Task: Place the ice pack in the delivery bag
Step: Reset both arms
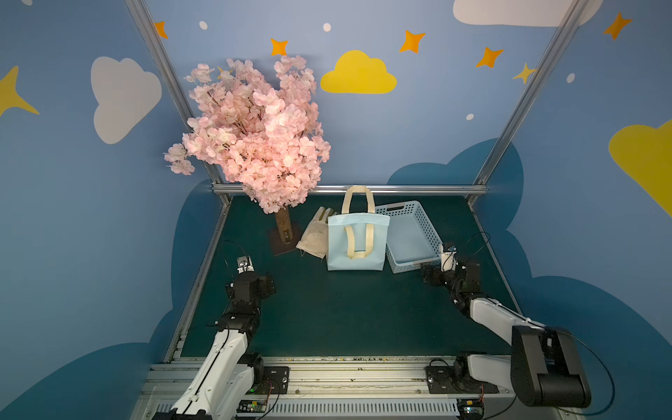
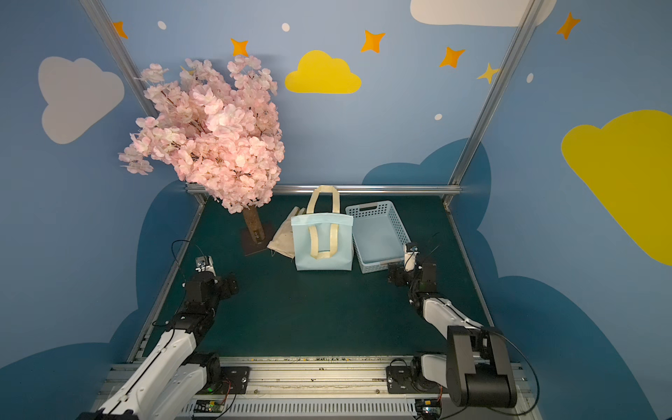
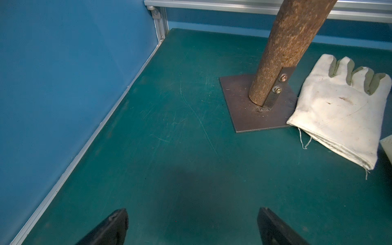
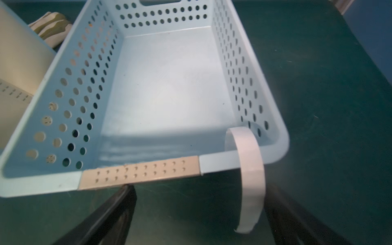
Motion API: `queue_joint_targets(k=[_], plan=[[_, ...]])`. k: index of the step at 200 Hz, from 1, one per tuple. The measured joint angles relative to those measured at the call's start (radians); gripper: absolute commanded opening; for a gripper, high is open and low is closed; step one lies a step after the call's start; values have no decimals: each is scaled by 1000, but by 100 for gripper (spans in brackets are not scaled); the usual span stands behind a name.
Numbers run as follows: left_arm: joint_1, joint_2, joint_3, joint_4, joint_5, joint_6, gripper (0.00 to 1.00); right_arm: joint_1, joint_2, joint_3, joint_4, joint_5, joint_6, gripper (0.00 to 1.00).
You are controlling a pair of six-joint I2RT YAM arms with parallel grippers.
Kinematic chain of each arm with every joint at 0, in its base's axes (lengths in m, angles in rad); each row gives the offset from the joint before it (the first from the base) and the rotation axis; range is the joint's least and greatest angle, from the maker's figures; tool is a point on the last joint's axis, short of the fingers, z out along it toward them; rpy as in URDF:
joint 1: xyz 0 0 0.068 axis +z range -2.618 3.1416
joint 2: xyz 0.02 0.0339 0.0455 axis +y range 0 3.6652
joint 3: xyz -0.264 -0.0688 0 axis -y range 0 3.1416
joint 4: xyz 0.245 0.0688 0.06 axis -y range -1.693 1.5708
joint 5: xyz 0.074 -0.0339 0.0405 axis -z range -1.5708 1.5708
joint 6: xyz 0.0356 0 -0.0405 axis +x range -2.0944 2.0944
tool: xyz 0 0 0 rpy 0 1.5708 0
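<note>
My left end effector [image 3: 192, 212] and right end effector [image 4: 201, 188] are spread, empty. No ice pack shows; probably inside the upright delivery bag [image 1: 355, 242].

we see a pink blossom tree [image 1: 254, 134] at eleven o'clock on the green table [image 1: 327, 312], beige gloves [image 1: 314, 232] touching its base plate [image 3: 254, 114], and a perforated blue basket [image 1: 425, 229] at one o'clock, tan tape [image 4: 140, 172] on its rim.
</note>
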Motion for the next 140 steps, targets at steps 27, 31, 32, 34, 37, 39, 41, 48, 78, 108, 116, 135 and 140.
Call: queue_joint_targets(k=[27, 31, 32, 34, 37, 39, 41, 48, 78, 108, 116, 135, 140], plan=[[0, 69, 0, 79, 21, 9, 100, 12, 131, 46, 72, 33, -19, 98], [0, 82, 0, 92, 26, 13, 100, 9, 148, 52, 84, 39, -18, 98], [0, 85, 0, 96, 28, 15, 100, 8, 150, 53, 86, 39, -18, 98], [0, 89, 0, 100, 30, 18, 100, 6, 157, 55, 91, 40, -17, 98], [0, 100, 0, 109, 36, 20, 100, 2, 164, 56, 98, 43, -14, 99], [0, 105, 0, 114, 39, 23, 100, 0, 169, 56, 103, 43, -14, 98], [0, 113, 0, 119, 43, 24, 100, -3, 173, 56, 107, 44, -13, 99], [0, 135, 0, 139, 57, 33, 100, -13, 179, 56, 112, 47, -10, 99], [0, 241, 1, 250, 120, 66, 100, -29, 179, 56, 132, 61, -7, 99], [0, 372, 2, 412, 175, 113, 100, -26, 179, 56, 140, 71, -7, 98], [0, 409, 2, 453, 190, 127, 100, -24, 179, 56, 140, 74, -7, 98], [0, 494, 9, 544, 211, 157, 100, -22, 179, 56, 140, 76, -7, 99], [0, 518, 16, 565, 213, 158, 100, -21, 179, 56, 141, 77, -7, 98]])
